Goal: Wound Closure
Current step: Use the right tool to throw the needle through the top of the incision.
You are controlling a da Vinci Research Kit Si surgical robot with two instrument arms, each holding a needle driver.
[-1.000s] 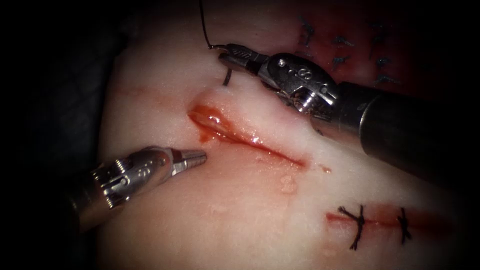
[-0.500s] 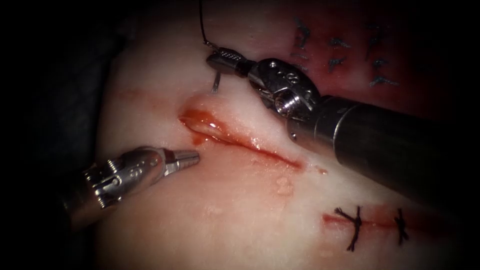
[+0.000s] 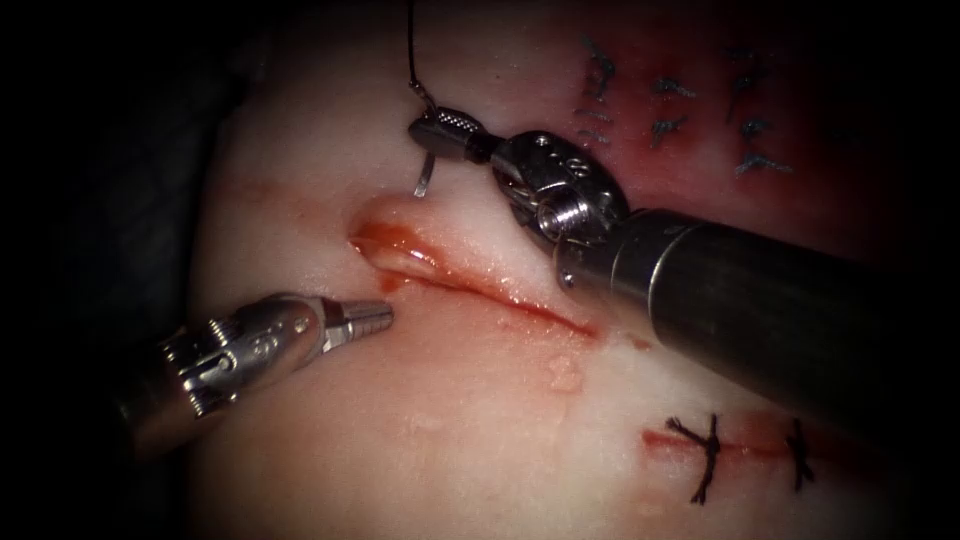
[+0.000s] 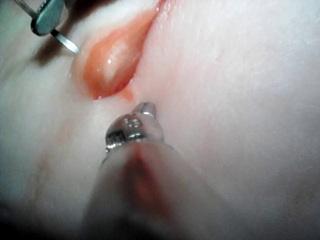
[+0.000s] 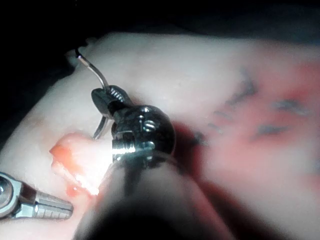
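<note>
Right hand: the right arm's steel needle driver [image 3: 440, 128] is pinched on the thin curved steel needle [image 3: 424, 180], around mid-curve; the grasp also shows in the right wrist view [image 5: 106, 100].
Needle: free of the tissue, held above the pale surface at about 12 o'clock from the cut's open end; its point hangs toward the wound without touching it, on the far side of the cut.
Thread: a dark thin suture thread [image 3: 410, 45] runs from the needle's rear end toward 12 o'clock, slack, out of the endoscope view.
Left hand: the left arm's steel needle driver [image 3: 368, 320] is pressed together on nothing, just at 6 o'clock of the cut's open end, near the tissue; contact cannot be told.
Cut: the long red-edged cut in the pale pork-belly tissue [image 3: 470, 430] gapes at its left end [image 3: 395, 248], wet with red fluid, and narrows toward 4 o'clock; no stitch crosses it.
Done: a shorter red cut at 5 o'clock carries two dark knotted stitches [image 3: 708, 455].
Left to do: judging by this, the whole main cut awaits its first bite.
</note>
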